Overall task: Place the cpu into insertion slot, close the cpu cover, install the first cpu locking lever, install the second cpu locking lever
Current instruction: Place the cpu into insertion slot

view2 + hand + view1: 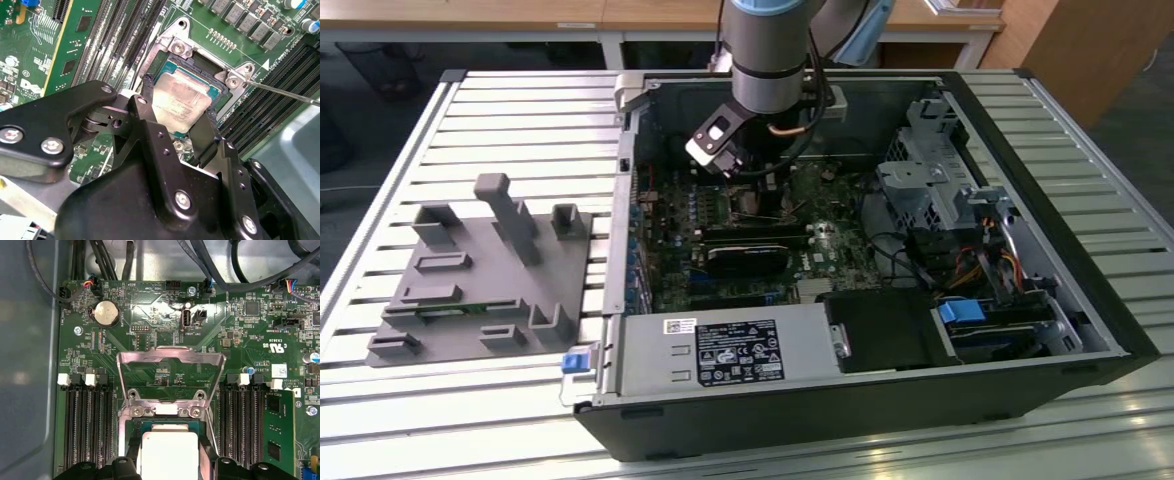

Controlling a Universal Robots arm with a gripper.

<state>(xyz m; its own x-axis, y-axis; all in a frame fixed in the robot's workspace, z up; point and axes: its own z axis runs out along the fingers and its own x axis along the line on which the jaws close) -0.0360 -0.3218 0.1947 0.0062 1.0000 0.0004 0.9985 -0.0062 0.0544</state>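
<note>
The cpu (182,97), a small square chip with a silvery-tan top, lies in the insertion slot (200,58) on the green board. My gripper (175,112) is around the cpu, a black finger (147,97) beside each of two opposite edges. In the first wrist view the cpu (169,452) sits between those fingers (134,452). The cpu cover (170,356), a thin silver frame, is swung open and lies back over the board. A thin silver locking lever (280,92) sticks out beside the socket. In the exterior view my gripper (750,175) reaches down into the computer case.
Long black memory slots (87,425) run on both sides of the socket. A black graphics card (747,258) and a power supply (720,350) sit nearer the case's front. Cables (947,265) crowd the exterior view's right. A grey fixture (480,270) rests on the slatted table.
</note>
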